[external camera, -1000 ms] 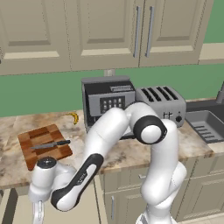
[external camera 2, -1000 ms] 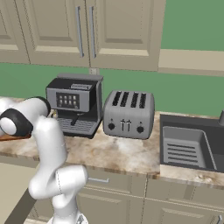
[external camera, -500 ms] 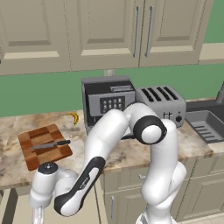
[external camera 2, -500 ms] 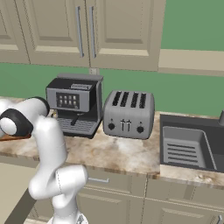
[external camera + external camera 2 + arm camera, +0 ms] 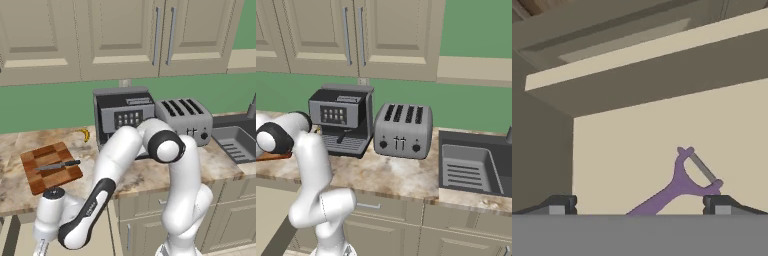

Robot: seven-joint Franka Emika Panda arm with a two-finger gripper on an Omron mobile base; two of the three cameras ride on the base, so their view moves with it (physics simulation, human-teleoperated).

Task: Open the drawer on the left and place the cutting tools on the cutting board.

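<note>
On the counter at left lies the thick checkered wooden cutting board (image 5: 51, 166), already bearing a dark-handled knife (image 5: 59, 165). Down in the open beige drawer (image 5: 657, 135) rests the small purple forked cutting tool (image 5: 679, 185), between the spread, empty two-finger gripper (image 5: 639, 204). Picking step, by the look of it; next calls for lowering, straddling the handle, and closing.

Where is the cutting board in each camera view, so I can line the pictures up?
Left base view: cutting board on the counter at left, a knife lying on it, left of the coffee machine.
Right base view: a reddish-brown sliver at the left edge, behind the arm, left of the coffee machine.
Hand view: faces into the open drawer, at the purple peeler.
Shared landmark: the coffee machine, in both base views.
</note>
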